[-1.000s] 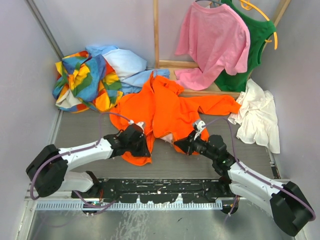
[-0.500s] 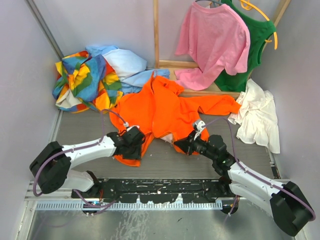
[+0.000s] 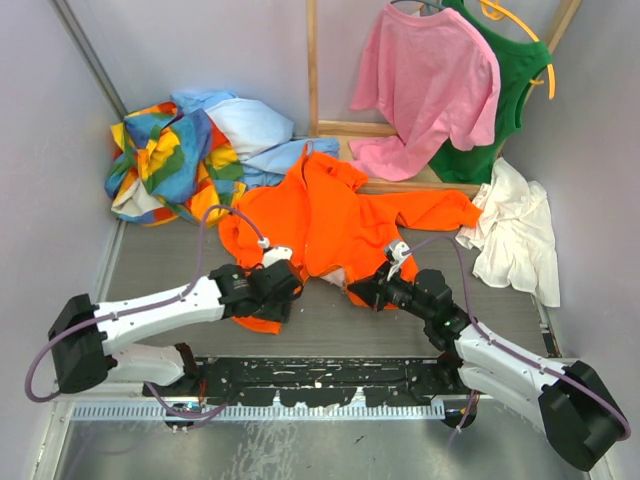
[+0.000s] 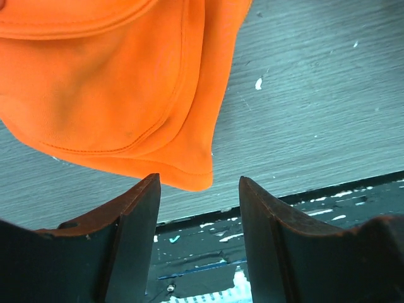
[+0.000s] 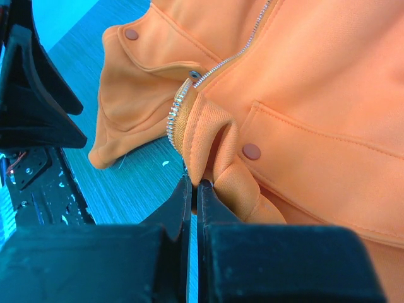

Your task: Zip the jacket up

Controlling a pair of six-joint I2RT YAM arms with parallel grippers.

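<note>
The orange jacket [image 3: 330,215] lies spread on the grey table, its zipper open at the bottom. My left gripper [image 3: 284,290] is at its lower left corner. In the left wrist view the left gripper [image 4: 199,189] is open and empty, and the jacket's hem corner [image 4: 126,95] lies just beyond the fingertips. My right gripper [image 3: 362,291] is at the lower right hem. In the right wrist view the right gripper [image 5: 194,186] is shut on a fold of the jacket [image 5: 303,95] hem, just below the bottom end of the metal zipper [image 5: 221,63].
A multicoloured patchwork garment [image 3: 165,160] and a light blue cloth [image 3: 250,125] lie at the back left. A pink T-shirt [image 3: 425,80] and a green top [image 3: 505,90] hang at the back right. A white cloth [image 3: 515,230] lies at the right. A black strip [image 3: 320,375] runs along the near edge.
My left gripper has moved a little to the left, and the jacket's lower left part has bunched and shifted. The right gripper has stayed put on the hem.
</note>
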